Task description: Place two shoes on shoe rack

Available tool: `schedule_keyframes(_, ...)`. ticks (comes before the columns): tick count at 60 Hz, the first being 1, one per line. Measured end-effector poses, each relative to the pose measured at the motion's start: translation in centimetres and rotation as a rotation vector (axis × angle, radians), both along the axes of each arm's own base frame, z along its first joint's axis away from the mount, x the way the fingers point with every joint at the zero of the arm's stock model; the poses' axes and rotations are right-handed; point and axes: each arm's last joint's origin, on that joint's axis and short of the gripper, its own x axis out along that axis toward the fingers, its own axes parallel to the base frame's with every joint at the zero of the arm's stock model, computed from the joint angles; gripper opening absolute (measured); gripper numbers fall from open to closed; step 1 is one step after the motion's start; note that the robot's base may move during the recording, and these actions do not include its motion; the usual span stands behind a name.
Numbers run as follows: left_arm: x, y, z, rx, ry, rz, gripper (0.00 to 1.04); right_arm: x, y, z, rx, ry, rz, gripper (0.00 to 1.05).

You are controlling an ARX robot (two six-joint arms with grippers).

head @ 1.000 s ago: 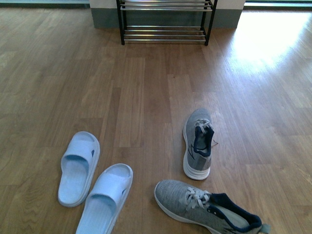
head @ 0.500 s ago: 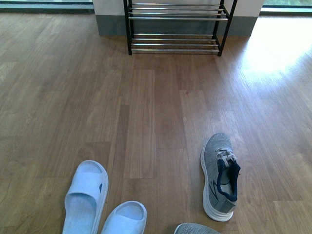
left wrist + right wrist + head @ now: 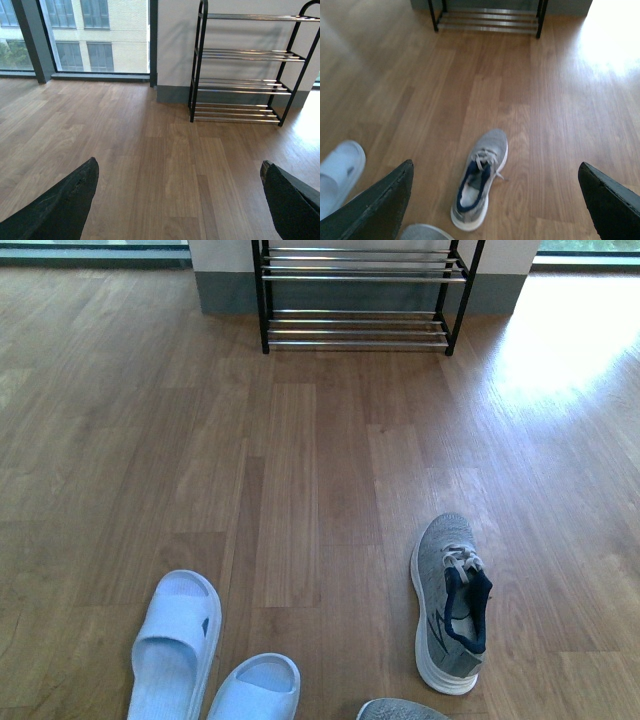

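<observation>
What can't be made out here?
Second sneaker: front view, only its toe shows above the bottom edge; right wrist view likewise.
Slippers: front view, near ends cut off by the bottom edge.
Rack: front view, upper tiers cut off by the top edge.
Other sneaker: right wrist view, blurred, side markings unreadable.

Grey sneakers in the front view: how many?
2. One sneaker lies whole, right of centre; the second sneaker shows only its toe at the bottom edge.
</observation>
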Motion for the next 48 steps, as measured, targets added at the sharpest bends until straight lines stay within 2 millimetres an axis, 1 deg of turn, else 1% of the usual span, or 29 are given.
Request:
schedule_keyframes(7,0.0,0.0,0.0,0.000,0.000,0.001,0.95,2.4,-0.2,-3.3,-0.076,0.136,0.071,0.95)
schedule_keyframes(10,0.0,0.0,0.0,0.000,0.000,0.000,0.95,3.5,-0.1,-5.5,-0.122,0.209,0.112,0.95)
schedule_keyframes(11,0.0,0.0,0.0,0.000,0.000,0.000,0.95,3.7,-0.1,-5.9,-0.128,0.222,0.121,0.95)
schedule_keyframes(13,0.0,0.0,0.0,0.000,0.000,0.001,0.95,4.1,-0.1,-7.5,-0.148,0.281,0.157,0.95)
schedule_keyframes(14,0.0,0.0,0.0,0.000,0.000,0.000,0.95,4.2,-0.1,-7.9,-0.154,0.296,0.165,0.95)
schedule_keyframes(15,0.0,0.0,0.0,0.000,0.000,0.001,0.95,4.3,-0.1,-8.8,-0.162,0.331,0.180,0.95)
schedule_keyframes(16,0.0,0.0,0.0,0.000,0.000,0.000,0.95,4.3,-0.1,-9.3,-0.166,0.348,0.188,0.95)
schedule_keyframes(18,0.0,0.0,0.0,0.000,0.000,0.000,0.95,4.4,-0.1,-11.0,-0.183,0.418,0.219,0.95)
schedule_keyframes(19,0.0,0.0,0.0,0.000,0.000,0.000,0.95,4.4,-0.1,-11.5,-0.192,0.435,0.230,0.95)
schedule_keyframes(22,0.0,0.0,0.0,0.000,0.000,0.000,0.95,4.1,-0.2,-13.9,-0.206,0.535,0.273,0.95)
schedule_keyframes(23,0.0,0.0,0.0,0.000,0.000,0.000,0.95,3.9,-0.3,-15.0,-0.212,0.579,0.290,0.95)
schedule_keyframes(26,0.0,0.0,0.0,0.000,0.000,0.000,0.95,3.4,-0.6,-16.9,-0.227,0.654,0.326,0.95)
schedule_keyframes(29,0.0,0.0,0.0,0.000,0.000,0.000,0.95,3.1,-0.8,-18.2,-0.233,0.705,0.349,0.95)
schedule_keyframes(33,0.0,0.0,0.0,0.000,0.000,0.000,0.95,2.6,-1.1,-19.4,-0.250,0.746,0.377,0.95)
schedule_keyframes(39,0.0,0.0,0.0,0.000,0.000,0.000,0.95,2.1,-1.5,-21.0,-0.264,0.786,0.394,0.95)
schedule_keyframes(48,0.0,0.0,0.0,0.000,0.000,0.000,0.95,2.0,-2.0,-23.0,-0.260,0.822,0.400,0.95)
